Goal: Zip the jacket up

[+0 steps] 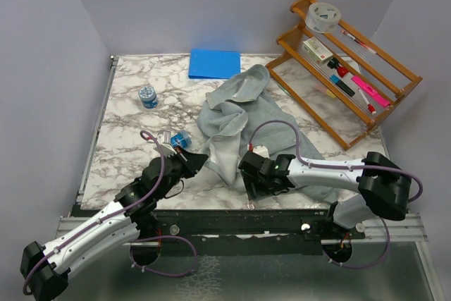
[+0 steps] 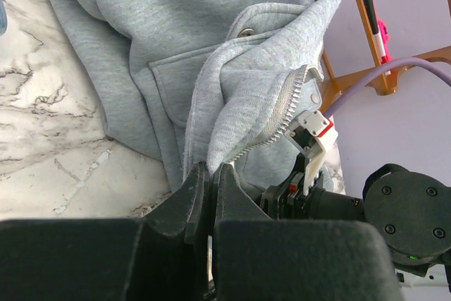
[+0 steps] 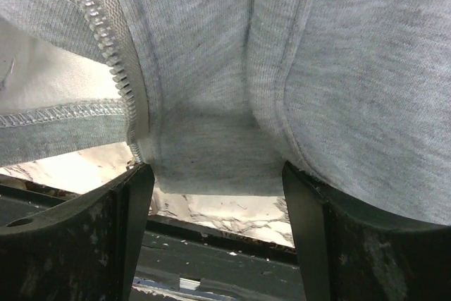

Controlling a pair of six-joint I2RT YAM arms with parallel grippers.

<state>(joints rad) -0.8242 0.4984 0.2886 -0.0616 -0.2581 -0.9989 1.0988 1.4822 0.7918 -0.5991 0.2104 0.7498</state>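
Note:
The grey jacket (image 1: pixel 239 114) lies crumpled at the table's middle, its lower front pulled toward the near edge. My left gripper (image 1: pixel 199 161) is shut on the jacket (image 2: pixel 232 96) at its front edge, and the fabric rises straight out of the closed tips (image 2: pixel 210 173). A line of zipper teeth (image 2: pixel 282 123) runs up from there. My right gripper (image 1: pixel 250 175) stands open at the jacket's hem, close to the left one. In the right wrist view the hem (image 3: pixel 211 139) hangs between the wide-apart fingers (image 3: pixel 134 230), with zipper teeth (image 3: pixel 116 68) by the left finger.
A blue folder (image 1: pixel 214 63) lies at the back. A wooden rack (image 1: pixel 345 68) with pens and a tape roll (image 1: pixel 324 15) stands at the back right. A small jar (image 1: pixel 148 96) and a small blue object (image 1: pixel 180 139) sit left of the jacket. The table's front edge (image 3: pixel 211 227) is right below the right gripper.

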